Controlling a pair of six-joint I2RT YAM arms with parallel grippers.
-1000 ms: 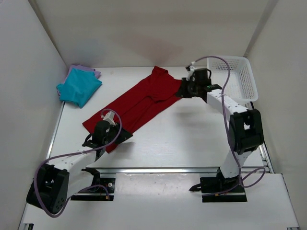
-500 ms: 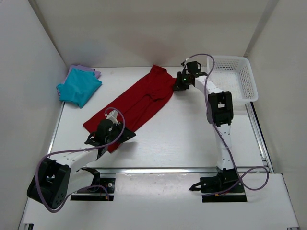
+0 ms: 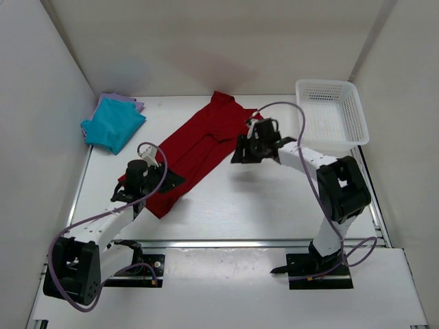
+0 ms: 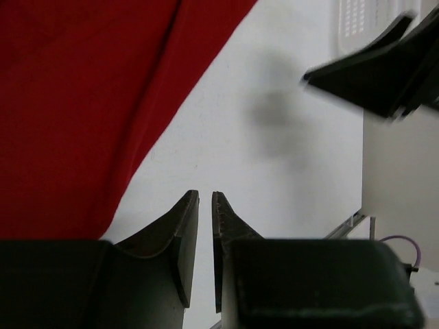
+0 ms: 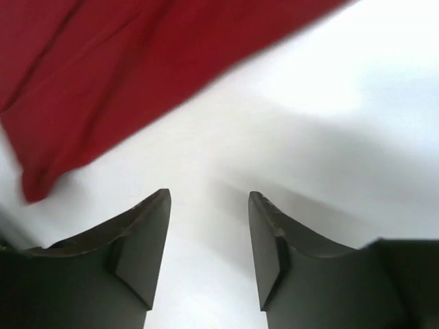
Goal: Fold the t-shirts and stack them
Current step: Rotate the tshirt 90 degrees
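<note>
**Left fingers (image 4: 180, 240) nearly meeting, right fingers (image 5: 140, 240) gaping**

Neither pair is gripping anything I can see. The left pair is hovering at the near end of the dark red fabric t-shirt (image 3: 199, 147), the right pair beside its right edge. The shirt is lying slantwise on the white tabletop (image 3: 274, 199).

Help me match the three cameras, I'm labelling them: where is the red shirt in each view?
Top view: red shirt lies diagonally across the middle, from back centre toward near left.
Left wrist view: red shirt fills the upper left.
Right wrist view: red shirt runs across the top and left.
Shared landmark: the white table bordering the shirt's straight edge.
</note>
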